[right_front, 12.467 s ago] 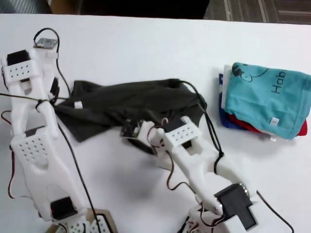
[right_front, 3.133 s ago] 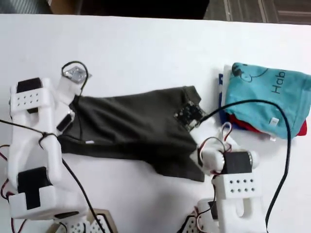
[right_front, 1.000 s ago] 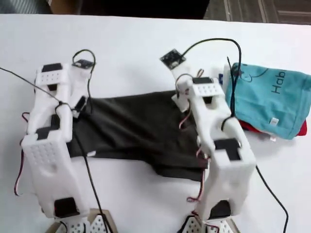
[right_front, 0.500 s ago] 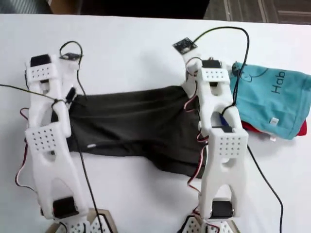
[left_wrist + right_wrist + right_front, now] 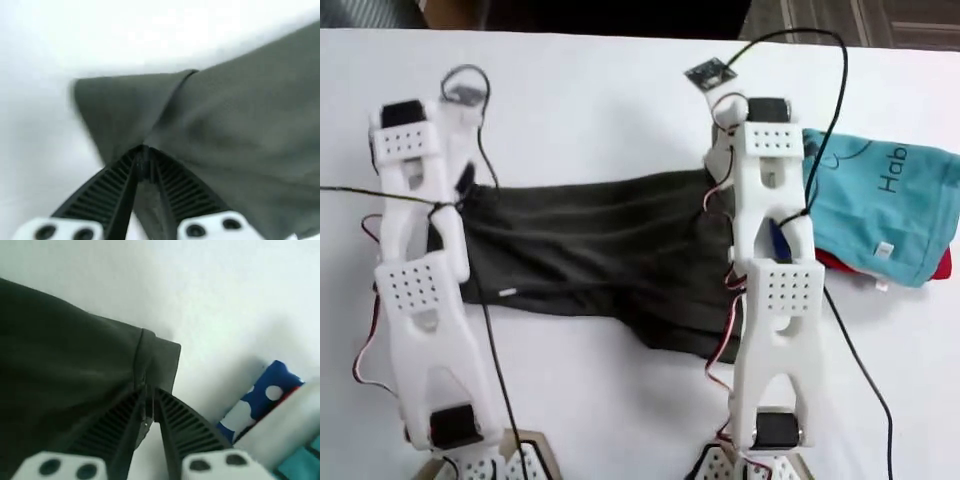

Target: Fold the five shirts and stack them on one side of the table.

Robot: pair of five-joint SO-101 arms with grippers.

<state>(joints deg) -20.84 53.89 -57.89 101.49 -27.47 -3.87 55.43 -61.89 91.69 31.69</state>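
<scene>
Both arms are reaching farther across the white table (image 5: 620, 90) than half a second ago, carrying the far edge of the dark olive cloth shirt (image 5: 600, 255) with them.
The shirt is lying spread at mid-table between the arms, its long axis running side to side, its right end near the stack of folded shirts (image 5: 880, 205), teal on top. The left gripper (image 5: 145, 162) is pinching a folded corner of the shirt, jaws almost together. The right gripper (image 5: 150, 407) is pinching the hemmed corner at the other end the same way. The near edge is trailing flat on the table.
</scene>
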